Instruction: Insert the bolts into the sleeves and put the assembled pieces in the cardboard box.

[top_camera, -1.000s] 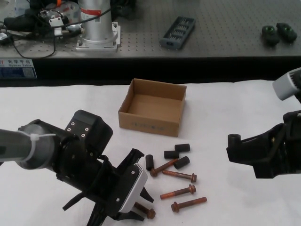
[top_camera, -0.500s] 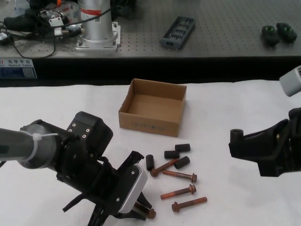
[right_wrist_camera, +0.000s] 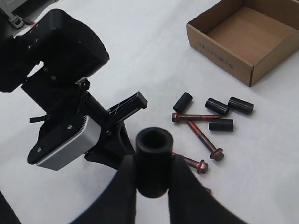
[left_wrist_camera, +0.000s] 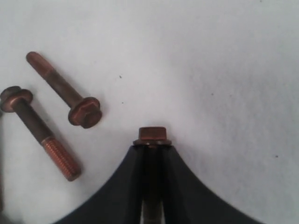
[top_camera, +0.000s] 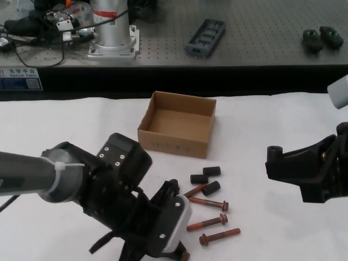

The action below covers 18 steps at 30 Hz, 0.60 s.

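My left gripper [left_wrist_camera: 153, 148] is shut on a rusty bolt [left_wrist_camera: 153, 135], whose head pokes out just past the fingertips above the white cloth. In the high view this gripper [top_camera: 182, 250] sits at the near edge, left of the loose bolts [top_camera: 208, 203]. Two more bolts [left_wrist_camera: 65, 91] lie beside it. My right gripper [right_wrist_camera: 154, 175] is shut on a black sleeve [right_wrist_camera: 154, 161], held bore-up well off the cloth at the right [top_camera: 273, 152]. Four black sleeves [top_camera: 198, 178] lie near the bolts. The cardboard box [top_camera: 171, 144] stands open behind them.
The left arm's bulky black wrist [top_camera: 117, 174] covers the near-left cloth. Beyond the cloth runs a perforated bench with a metal post [top_camera: 111, 27], a black ribbed tray [top_camera: 205, 35] and two dark knobs [top_camera: 322, 38]. Bare cloth lies right of the box.
My left arm has swung right and forward, and its fingers have closed on the nearest bolt. It now hides one sleeve. The right arm drifted slightly right with its sleeve.
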### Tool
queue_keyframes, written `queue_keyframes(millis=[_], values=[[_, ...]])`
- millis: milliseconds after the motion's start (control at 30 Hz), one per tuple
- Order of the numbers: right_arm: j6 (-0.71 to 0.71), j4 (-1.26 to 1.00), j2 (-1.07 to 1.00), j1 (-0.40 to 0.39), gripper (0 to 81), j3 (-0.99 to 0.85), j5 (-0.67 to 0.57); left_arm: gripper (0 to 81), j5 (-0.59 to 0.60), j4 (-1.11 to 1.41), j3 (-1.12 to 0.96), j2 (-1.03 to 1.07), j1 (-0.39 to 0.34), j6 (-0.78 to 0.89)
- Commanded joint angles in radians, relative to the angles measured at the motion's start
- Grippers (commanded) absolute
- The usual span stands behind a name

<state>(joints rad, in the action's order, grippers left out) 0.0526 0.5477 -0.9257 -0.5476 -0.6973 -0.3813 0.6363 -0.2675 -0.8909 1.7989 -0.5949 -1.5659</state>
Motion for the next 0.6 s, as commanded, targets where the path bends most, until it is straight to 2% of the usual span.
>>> queue_keyframes(millis=[0,367,500,567], values=[[-0.009,-0.009,0.012,-0.001,1.9,-0.004,-0.013,0.6,-0.197,0.050,0.014,-0.039,-0.049,0.265],[-0.005,0.016,0.012,-0.001,1.9,-0.004,-0.044,0.6,-0.531,0.144,0.014,-0.386,-0.043,1.070],[-0.005,0.008,0.012,-0.001,1.9,-0.004,-0.098,0.6,-0.534,0.144,0.014,-0.474,-0.018,1.384],[-0.005,-0.022,0.012,-0.001,1.9,-0.004,-0.108,0.6,-0.491,0.153,0.014,-0.499,0.007,1.522]])
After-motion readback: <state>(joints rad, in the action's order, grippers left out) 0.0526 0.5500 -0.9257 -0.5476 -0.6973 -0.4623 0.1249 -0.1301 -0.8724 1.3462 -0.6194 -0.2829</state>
